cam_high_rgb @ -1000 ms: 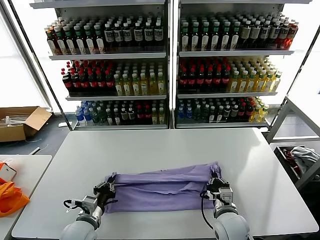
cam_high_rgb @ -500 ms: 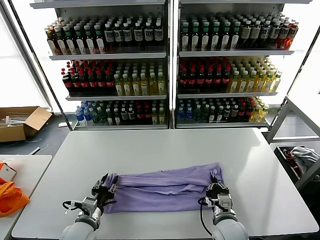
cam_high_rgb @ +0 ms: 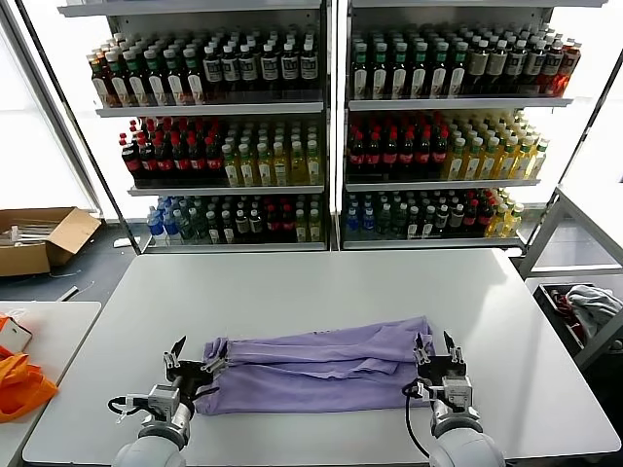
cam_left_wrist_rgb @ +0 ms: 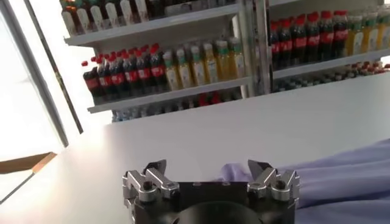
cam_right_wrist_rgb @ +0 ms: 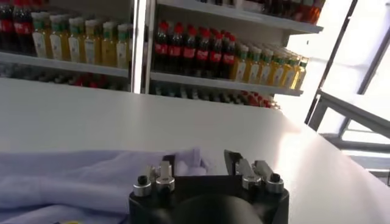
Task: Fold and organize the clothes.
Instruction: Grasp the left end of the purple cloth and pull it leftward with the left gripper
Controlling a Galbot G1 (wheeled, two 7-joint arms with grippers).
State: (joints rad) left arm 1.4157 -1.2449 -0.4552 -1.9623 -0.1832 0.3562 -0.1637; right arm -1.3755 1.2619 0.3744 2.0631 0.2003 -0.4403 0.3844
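Fingers of the left gripper (cam_high_rgb: 191, 362) and the right gripper (cam_high_rgb: 438, 352), pinching the lavender-purple cotton T-shirt (cam_high_rgb: 316, 364) a few seconds ago, now stand spread beside its ends, so the folded shirt rests free on the white table (cam_high_rgb: 292, 282).

Obstacle: folded lavender-purple cotton T-shirt (cam_high_rgb: 316, 365), laid across the lower centre of the white rectangular table (cam_high_rgb: 321, 282). Bare tabletop is seen above it, and in strips at lower left and lower right. Upper frame is closed by tall metal shelving filled with bottles (cam_high_rgb: 331, 126).
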